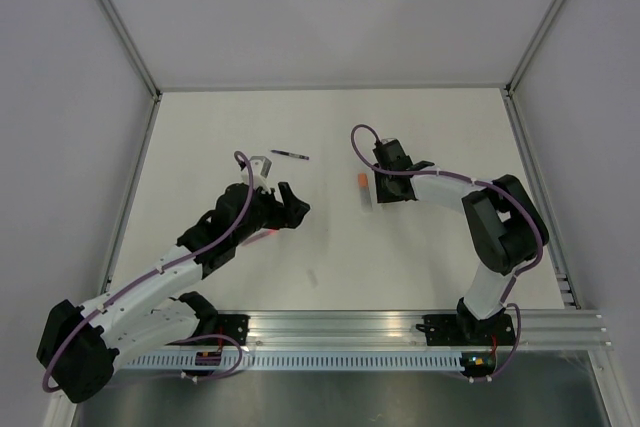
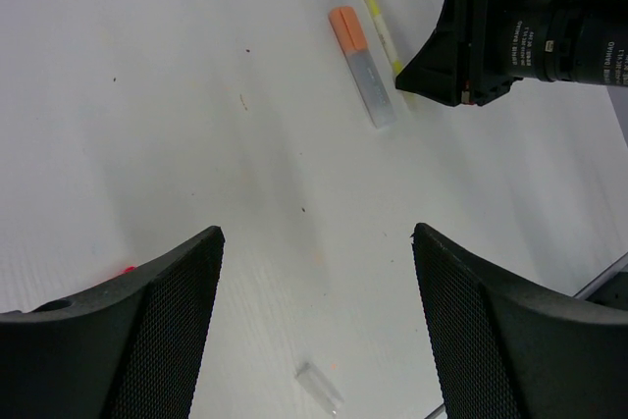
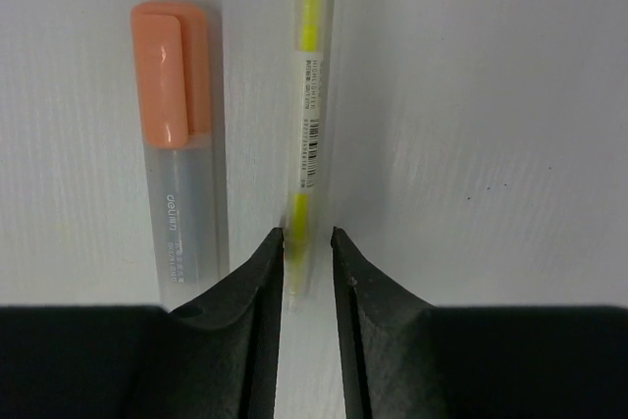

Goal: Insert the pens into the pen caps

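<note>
R gripper [image 3: 306,242]: jaws slightly apart, astride near end of pale yellow pen [image 3: 308,95]; pen flat on table [image 3: 471,144].
Orange cap [image 3: 169,71]: on clear barrel [image 3: 186,223], just beside yellow pen, parallel to it.
L gripper [image 2: 314,233]: wide open, holds nothing, hovers above table.
Dark purple pen [image 1: 289,155]: far side of table, well apart from both grippers.
Clear tube [image 2: 319,385]: small, lies alone nr L gripper.

We record the left end effector [image 2: 316,237] with jaws spread wide and nothing between them, above the white desk [image 2: 147,125]. Beyond it, an orange-capped pen [image 2: 365,71] and a yellow pen [image 2: 377,19] lie side by side. The right end effector [image 2: 404,78] sits at the yellow pen's end. A small clear tube [image 2: 320,386] lies between our fingers' bases.
</note>
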Controlling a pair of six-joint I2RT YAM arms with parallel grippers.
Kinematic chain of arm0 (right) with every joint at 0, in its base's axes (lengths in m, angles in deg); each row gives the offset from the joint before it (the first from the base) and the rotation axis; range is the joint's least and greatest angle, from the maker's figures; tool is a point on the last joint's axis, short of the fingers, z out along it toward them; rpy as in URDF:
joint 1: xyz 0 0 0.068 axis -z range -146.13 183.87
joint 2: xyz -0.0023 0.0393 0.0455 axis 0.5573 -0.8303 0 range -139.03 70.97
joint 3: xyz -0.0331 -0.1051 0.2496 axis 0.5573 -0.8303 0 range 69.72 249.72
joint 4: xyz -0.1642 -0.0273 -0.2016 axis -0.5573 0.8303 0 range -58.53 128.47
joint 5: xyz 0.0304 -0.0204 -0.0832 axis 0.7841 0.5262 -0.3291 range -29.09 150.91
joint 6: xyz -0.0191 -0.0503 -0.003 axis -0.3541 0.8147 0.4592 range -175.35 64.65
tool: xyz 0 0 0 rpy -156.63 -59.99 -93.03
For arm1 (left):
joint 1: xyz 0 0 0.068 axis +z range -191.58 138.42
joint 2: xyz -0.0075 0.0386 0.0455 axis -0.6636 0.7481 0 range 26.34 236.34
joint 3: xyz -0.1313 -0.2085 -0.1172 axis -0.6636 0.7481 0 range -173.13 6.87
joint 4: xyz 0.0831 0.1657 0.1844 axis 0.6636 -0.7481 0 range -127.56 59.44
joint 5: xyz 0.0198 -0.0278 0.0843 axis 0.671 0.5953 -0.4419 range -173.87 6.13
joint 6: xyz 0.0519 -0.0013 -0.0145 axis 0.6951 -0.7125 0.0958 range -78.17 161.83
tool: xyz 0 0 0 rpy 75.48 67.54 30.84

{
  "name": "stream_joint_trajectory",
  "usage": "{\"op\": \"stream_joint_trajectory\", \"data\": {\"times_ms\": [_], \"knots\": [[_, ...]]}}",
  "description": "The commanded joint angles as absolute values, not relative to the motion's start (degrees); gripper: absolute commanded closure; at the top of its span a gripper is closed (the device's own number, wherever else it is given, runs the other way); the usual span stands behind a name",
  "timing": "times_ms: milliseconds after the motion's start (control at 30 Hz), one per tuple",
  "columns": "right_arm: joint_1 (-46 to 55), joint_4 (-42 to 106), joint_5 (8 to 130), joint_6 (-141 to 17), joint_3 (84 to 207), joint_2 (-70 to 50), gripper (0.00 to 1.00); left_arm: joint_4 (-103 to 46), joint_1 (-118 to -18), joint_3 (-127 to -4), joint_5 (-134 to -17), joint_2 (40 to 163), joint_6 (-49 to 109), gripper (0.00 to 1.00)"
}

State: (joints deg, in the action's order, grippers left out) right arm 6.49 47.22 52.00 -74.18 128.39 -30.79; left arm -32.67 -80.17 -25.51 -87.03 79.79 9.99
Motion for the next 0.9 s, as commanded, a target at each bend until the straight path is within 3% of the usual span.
{"op": "stream_joint_trajectory", "data": {"times_ms": [0,433,567,733,867], "knots": [[6.5,48.6,53.0,-74.2,129.4,-28.5,0.69,-35.2,-79.8,-26.7,-89.6,79.3,10.7,0.18],[6.5,50.2,56.1,-74.9,124.1,-13.1,0.67,-50.0,-79.5,-29.1,-92.7,79.5,0.1,0.22],[5.7,46.8,62.3,-75.9,119.6,-8.7,0.66,-51.5,-76.0,-33.5,-92.4,83.5,-0.4,0.21],[4.3,45.4,61.7,-77.0,116.2,-5.1,0.66,-53.7,-69.6,-41.1,-88.1,91.5,-6.9,0.22],[3.5,44.3,64.2,-76.8,114.2,-3.1,0.66,-57.6,-67.8,-44.7,-94.3,95.1,-5.3,0.22]]}}
